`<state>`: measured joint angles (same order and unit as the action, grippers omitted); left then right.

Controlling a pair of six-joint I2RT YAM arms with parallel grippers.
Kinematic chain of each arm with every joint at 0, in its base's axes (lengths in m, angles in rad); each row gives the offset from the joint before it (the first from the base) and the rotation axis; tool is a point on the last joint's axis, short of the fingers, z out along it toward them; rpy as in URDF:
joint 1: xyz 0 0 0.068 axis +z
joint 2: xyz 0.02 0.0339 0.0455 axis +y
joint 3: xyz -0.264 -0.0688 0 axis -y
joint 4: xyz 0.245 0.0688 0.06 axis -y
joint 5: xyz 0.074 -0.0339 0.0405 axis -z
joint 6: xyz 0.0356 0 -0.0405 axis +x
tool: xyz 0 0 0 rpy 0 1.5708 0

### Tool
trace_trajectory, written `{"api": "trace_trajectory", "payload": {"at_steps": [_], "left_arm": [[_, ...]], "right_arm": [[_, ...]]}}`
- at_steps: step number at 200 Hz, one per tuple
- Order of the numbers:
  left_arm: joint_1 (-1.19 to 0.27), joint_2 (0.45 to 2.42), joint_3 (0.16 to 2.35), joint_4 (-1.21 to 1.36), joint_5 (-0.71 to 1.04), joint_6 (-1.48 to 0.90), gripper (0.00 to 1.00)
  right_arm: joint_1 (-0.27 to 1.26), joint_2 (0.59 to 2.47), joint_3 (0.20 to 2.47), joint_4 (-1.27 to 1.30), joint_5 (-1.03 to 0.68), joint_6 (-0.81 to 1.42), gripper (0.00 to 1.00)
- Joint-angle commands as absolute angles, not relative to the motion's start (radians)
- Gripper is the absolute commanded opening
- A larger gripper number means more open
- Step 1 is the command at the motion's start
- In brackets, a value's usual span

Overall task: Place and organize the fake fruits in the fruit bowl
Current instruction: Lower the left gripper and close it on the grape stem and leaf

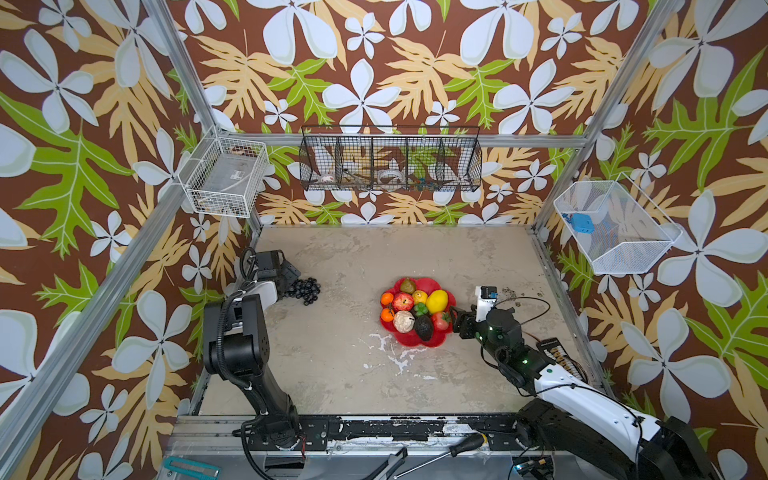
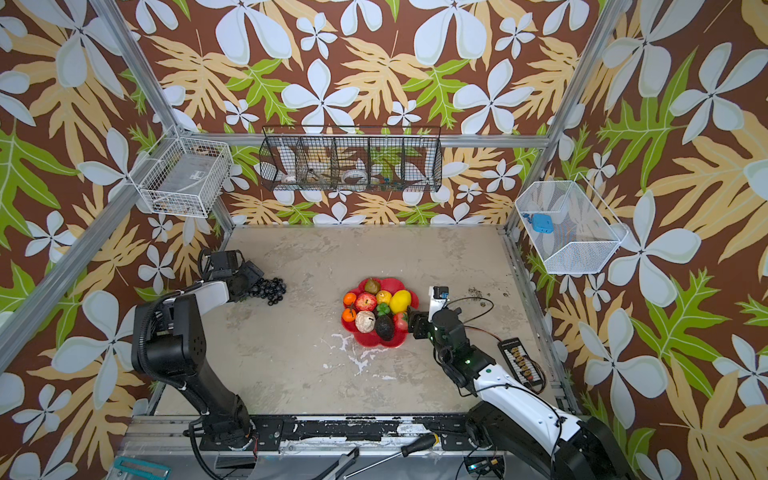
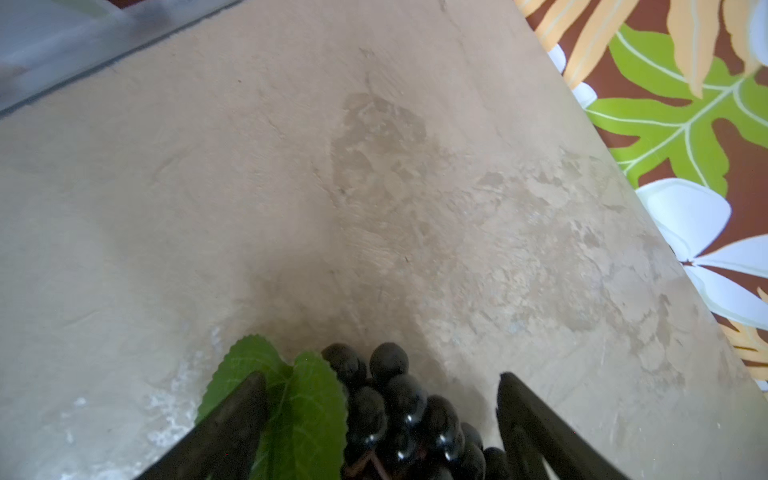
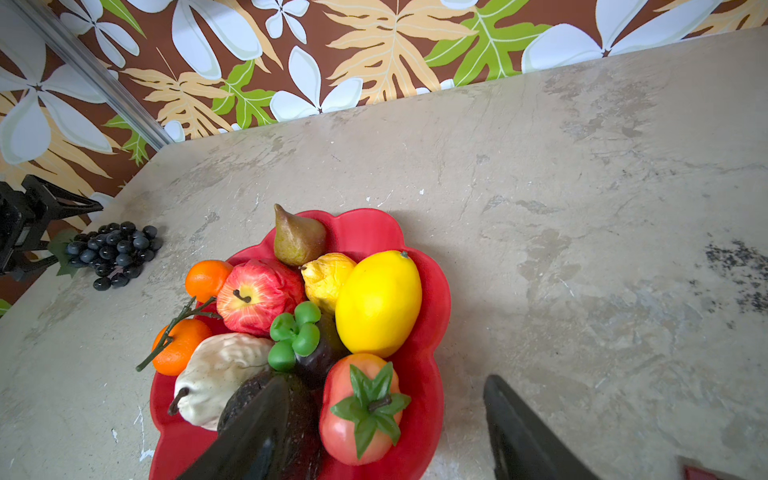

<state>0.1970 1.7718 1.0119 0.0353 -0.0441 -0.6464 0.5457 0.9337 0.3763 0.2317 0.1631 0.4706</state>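
The red scalloped fruit bowl (image 1: 419, 341) (image 2: 392, 341) (image 4: 432, 291) sits mid-table. It holds a big lemon (image 1: 436, 301), a small lemon (image 4: 326, 276), an apple (image 1: 402, 301), a pear (image 4: 297, 239), two oranges (image 4: 205, 278), a cream lumpy piece (image 1: 404, 321), an avocado (image 1: 424, 327) and a tomato (image 4: 359, 409). The black grape bunch (image 1: 305, 291) (image 2: 270, 291) (image 3: 399, 411) lies on the table at far left. My left gripper (image 1: 291, 280) (image 3: 381, 376) is open and straddles the bunch's stem end, with a gap on one side. My right gripper (image 1: 454, 321) (image 4: 387, 380) is open at the bowl's right rim, holding nothing.
A black wire basket (image 1: 390, 160) hangs on the back wall, and white wire baskets hang at left (image 1: 226, 176) and right (image 1: 615, 226). A black device (image 1: 559, 357) lies by the right table edge. A screwdriver (image 1: 457, 446) rests on the front rail.
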Motion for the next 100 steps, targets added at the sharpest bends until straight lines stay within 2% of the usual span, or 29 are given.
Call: {"api": "trace_trajectory", "payload": {"at_steps": [1, 61, 100], "left_arm": [[0.156, 1.748, 0.986, 0.060, -0.016, -0.657, 0.85], [0.036, 1.719, 0.917, 0.103, 0.050, -0.658, 0.78], [-0.055, 1.690, 0.911, 0.096, 0.064, -0.647, 0.77]], "right_arm": [[0.546, 0.934, 0.385, 0.238, 0.169, 0.477, 0.74], [0.547, 0.950, 0.386, 0.244, 0.164, 0.478, 0.74], [0.546, 0.956, 0.385, 0.246, 0.164, 0.478, 0.74]]}}
